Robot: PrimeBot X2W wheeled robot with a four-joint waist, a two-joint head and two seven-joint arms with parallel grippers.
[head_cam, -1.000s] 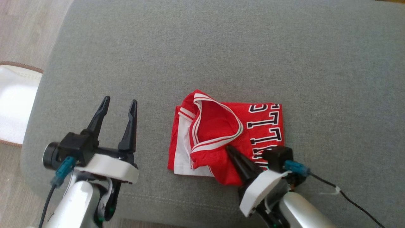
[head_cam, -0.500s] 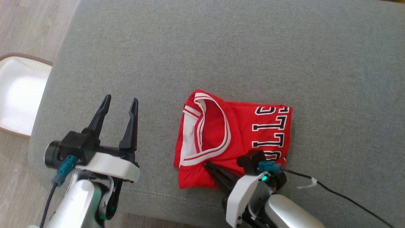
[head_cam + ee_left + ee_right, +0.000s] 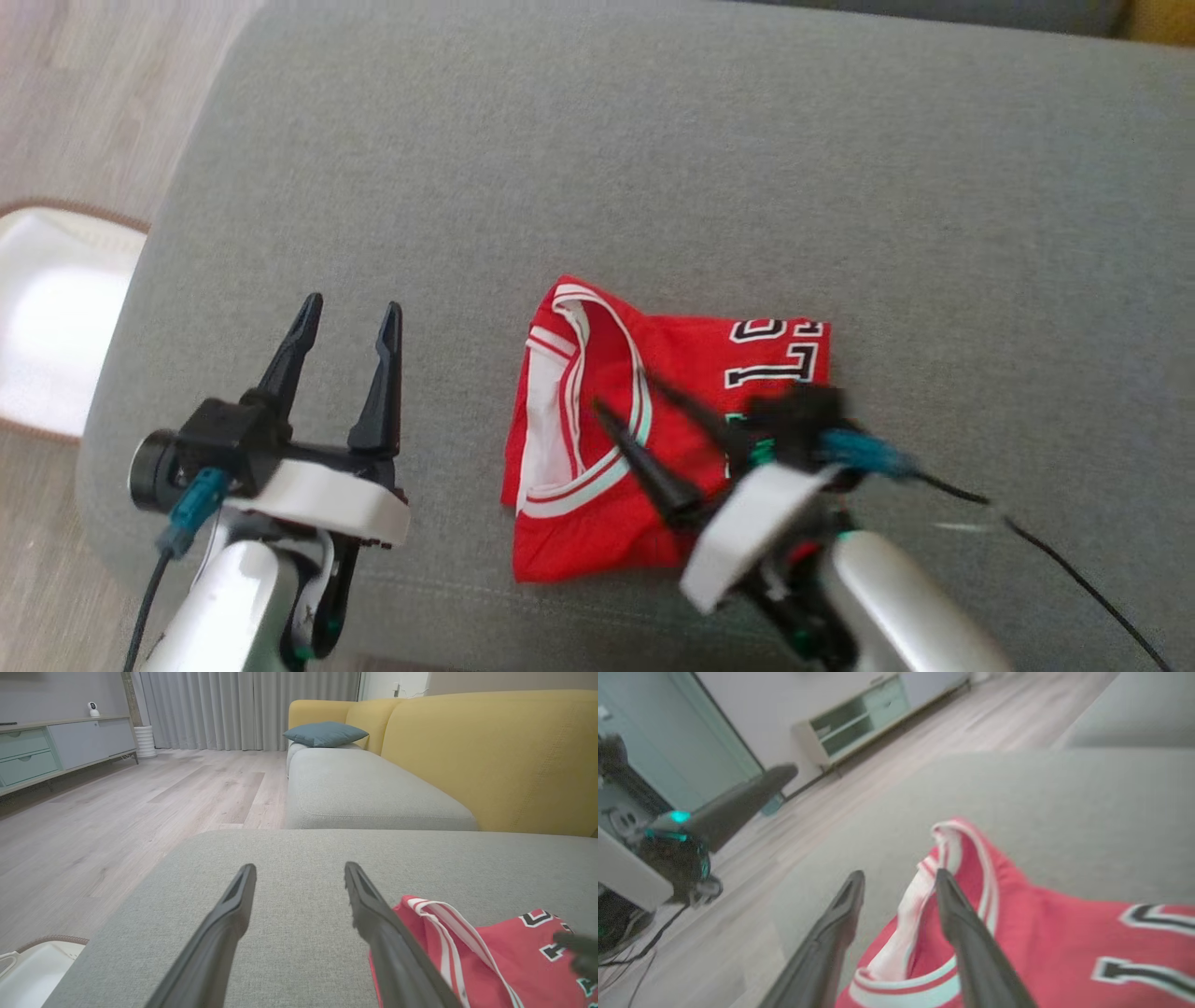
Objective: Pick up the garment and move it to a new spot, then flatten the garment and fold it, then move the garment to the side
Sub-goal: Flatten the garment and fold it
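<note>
The garment (image 3: 597, 523), a red jersey with white trim and black-and-white letters, lies folded on the grey sofa cushion (image 3: 597, 168). It also shows in the left wrist view (image 3: 490, 952) and the right wrist view (image 3: 1041, 933). My right gripper (image 3: 625, 394) is blurred and open over the garment's near half, its fingers pointing at the white-trimmed collar; its jaws stand apart (image 3: 899, 877) with no cloth pinched. My left gripper (image 3: 350, 308) stands open over bare cushion left of the garment, fingers spread (image 3: 300, 868) and holding nothing.
A white basket (image 3: 56, 327) sits on the wooden floor left of the cushion. The cushion's front edge (image 3: 560, 616) runs just below the garment. A yellow sofa back (image 3: 490, 756) and a blue pillow (image 3: 324, 733) lie beyond. A black cable (image 3: 1074, 579) trails from my right wrist.
My right gripper has opened and let go of the garment's near edge, then moved up over it. The raised flap now lies flat. The head view shifted slightly; the left gripper is unchanged.
</note>
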